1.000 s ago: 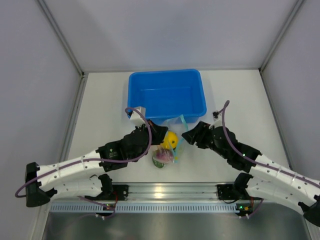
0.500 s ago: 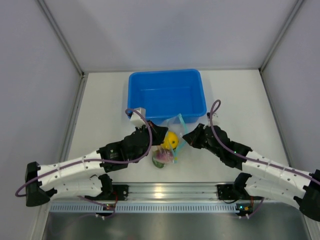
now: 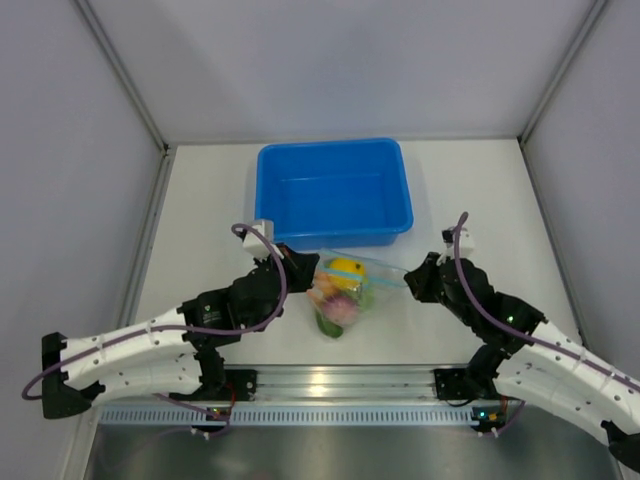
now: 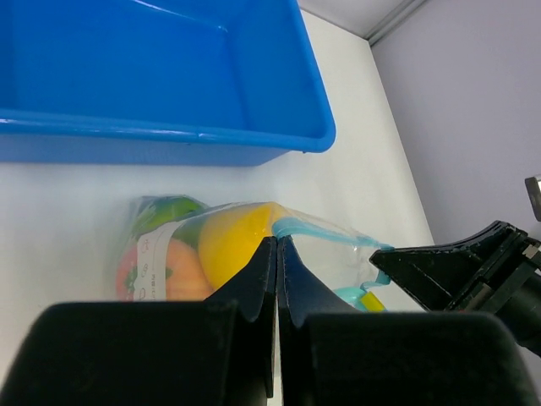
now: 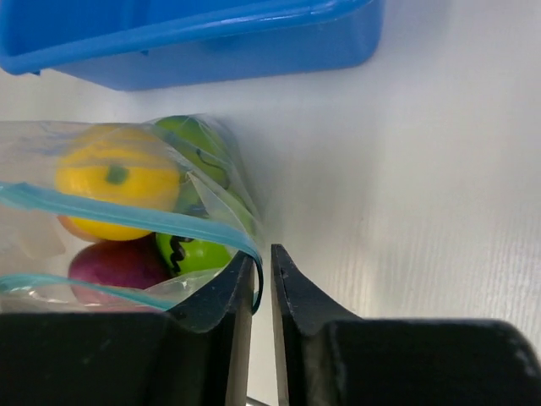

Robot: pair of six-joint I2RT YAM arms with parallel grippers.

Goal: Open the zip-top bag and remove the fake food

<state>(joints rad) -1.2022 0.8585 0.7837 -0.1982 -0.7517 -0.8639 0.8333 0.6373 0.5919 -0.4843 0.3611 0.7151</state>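
Observation:
The zip-top bag (image 3: 350, 288) hangs stretched between my two grippers just in front of the blue tub, its teal zipper strip (image 5: 127, 211) running across the top. Inside it lies the fake food: a yellow fruit (image 3: 346, 267), a purple-pink one (image 5: 114, 262), a lime green one (image 5: 199, 254) and a peach-orange one (image 4: 173, 275). My left gripper (image 3: 306, 276) is shut on the bag's left edge, where the strip (image 4: 325, 233) begins. The right gripper (image 3: 404, 279) is slightly open around the strip's right end (image 5: 258, 272), which curls between its fingers.
The blue tub (image 3: 335, 147) stands behind the bag with nothing in it. Grey walls close in the table on the left, right and back. The metal rail (image 3: 340, 380) with both arm bases runs along the near edge.
The right gripper has shut on the bag's zipper edge and drawn it to the right. The left gripper has pulled slightly left. The bag now spreads wide between them.

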